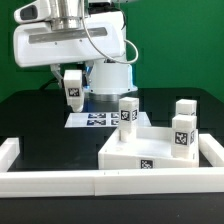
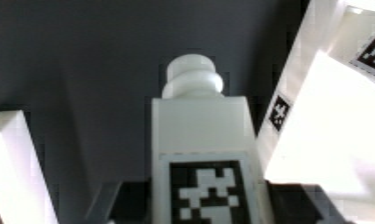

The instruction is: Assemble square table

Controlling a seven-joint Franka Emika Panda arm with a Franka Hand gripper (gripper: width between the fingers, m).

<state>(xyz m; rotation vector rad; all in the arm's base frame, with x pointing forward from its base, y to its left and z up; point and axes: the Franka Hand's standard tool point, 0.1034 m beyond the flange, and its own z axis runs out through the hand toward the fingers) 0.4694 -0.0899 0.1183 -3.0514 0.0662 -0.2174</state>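
Note:
My gripper (image 1: 73, 80) is shut on a white tagged leg block (image 1: 73, 90), which hangs in the air left of the square table's slab in the exterior view, above the black table. In the wrist view the held leg (image 2: 205, 130) runs out from between my dark fingers (image 2: 138, 203), tag facing the camera and rounded screw tip (image 2: 194, 73) at its far end; the gripper (image 2: 210, 205) clamps its tagged end. The white slab (image 1: 135, 152) lies at the exterior view's right, with three legs (image 1: 128, 112) (image 1: 185, 108) (image 1: 181, 136) standing upright on it. The slab's edge (image 2: 326, 110) shows beside the held leg.
The marker board (image 1: 97, 120) lies flat behind the slab, below the held leg. Long white border rails (image 1: 60, 182) run along the front and up both sides (image 1: 213, 152). A white rail piece (image 2: 6, 165) shows at the edge of the wrist view.

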